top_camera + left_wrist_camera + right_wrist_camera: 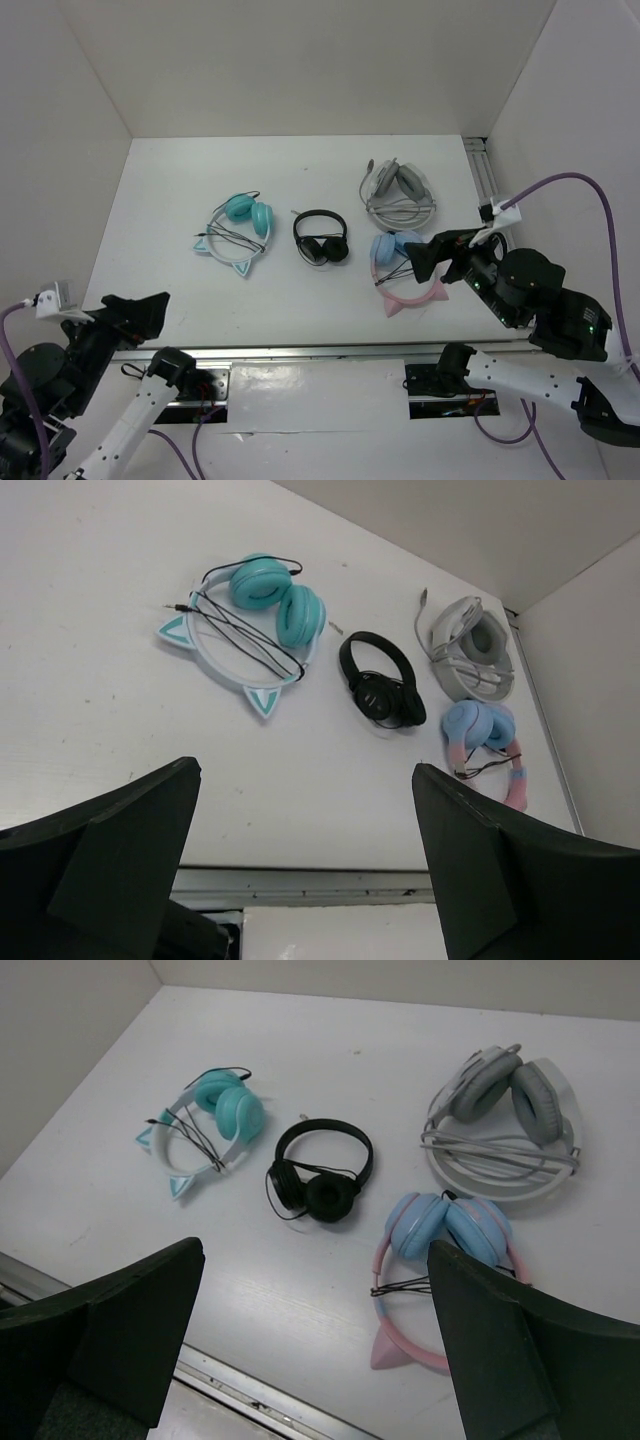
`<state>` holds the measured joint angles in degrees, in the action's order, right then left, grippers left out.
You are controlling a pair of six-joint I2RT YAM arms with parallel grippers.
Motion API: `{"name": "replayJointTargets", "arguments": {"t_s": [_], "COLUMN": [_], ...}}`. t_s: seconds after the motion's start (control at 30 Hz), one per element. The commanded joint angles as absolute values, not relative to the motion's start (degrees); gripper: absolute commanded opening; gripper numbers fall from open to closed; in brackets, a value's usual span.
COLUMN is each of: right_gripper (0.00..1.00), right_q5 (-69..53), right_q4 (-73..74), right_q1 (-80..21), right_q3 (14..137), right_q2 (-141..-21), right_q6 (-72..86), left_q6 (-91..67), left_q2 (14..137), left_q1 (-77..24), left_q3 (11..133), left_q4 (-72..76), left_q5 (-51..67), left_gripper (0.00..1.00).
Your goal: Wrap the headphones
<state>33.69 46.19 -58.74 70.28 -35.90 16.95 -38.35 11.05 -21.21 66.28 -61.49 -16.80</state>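
While both hands hang empty with jaws spread wide, the left hand (pixel 137 312) sits at the near left edge of the white worktop (pixel 300 160) and the right hand (pixel 440 256) near a pink pair (pixel 405 285). The teal cat-ear headphones (pixel 252 214) lie flat mid-left, their cable loose across the band, beside a small black pair (pixel 322 238).

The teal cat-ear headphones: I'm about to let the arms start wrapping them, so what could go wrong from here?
1. The thin black cable lies loose and flat across the teal headphones. The fingers may slip off it, or tugging it may drag the whole headset.
2. The right gripper hangs open above the pink pair, and the black pair lies between it and the target. Reaching across could knock either one.
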Motion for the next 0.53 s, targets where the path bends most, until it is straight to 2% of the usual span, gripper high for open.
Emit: {"name": "replayJointTargets", "arguments": {"t_s": [0.0,0.5], "right_gripper": [1.0,1.0], "right_q5": [36.2,38.1], "right_q4": [50.2,51.9], "right_q1": [-59.2,-59.2], "right_q3": [70.6,71.1], "right_q2": [-34.9,-35.5], "right_q6": [17.9,18.5], "left_q6": [-37.2,-42.0], "left_q2": [8.5,3.0], "left_q1": [-21.9,-28.4], "left_q3": [67.7,69.4], "left_q4": [-65.8,-72.5], "left_q5": [-17.7,-25.0], "left_gripper": [1.0,1.0]}}
